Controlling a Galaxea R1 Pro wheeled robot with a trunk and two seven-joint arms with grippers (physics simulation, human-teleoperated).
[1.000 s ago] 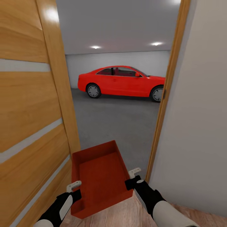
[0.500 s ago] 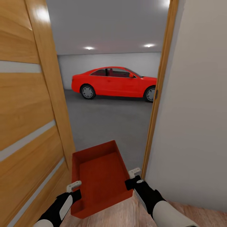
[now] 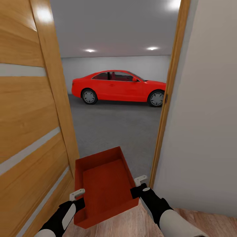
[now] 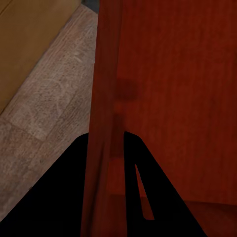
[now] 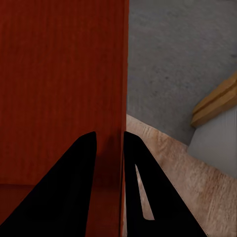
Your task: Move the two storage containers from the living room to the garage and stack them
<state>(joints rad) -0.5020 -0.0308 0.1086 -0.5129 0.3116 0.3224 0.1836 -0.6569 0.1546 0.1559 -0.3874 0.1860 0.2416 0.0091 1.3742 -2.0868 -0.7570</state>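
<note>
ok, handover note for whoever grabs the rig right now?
Left gripper is shut on the left wall of the red bin, right gripper on its right wall; the bin is carried level, empty.
The robot stands at the garage doorway, on wood flooring, with the open wooden door at its left.
Ahead: grey concrete floor and red car.
Left: drive in, set the bin down, stack the second one on it.

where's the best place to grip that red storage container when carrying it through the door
By its two long side walls, one pincer from each side. The storage container is an open, shallow bin with thin low walls, so fingers can straddle a wall, one inside and one outside. That is the hold here: the left pincer clamps the left wall, the right pincer the right wall, both near the robot's end.
</note>
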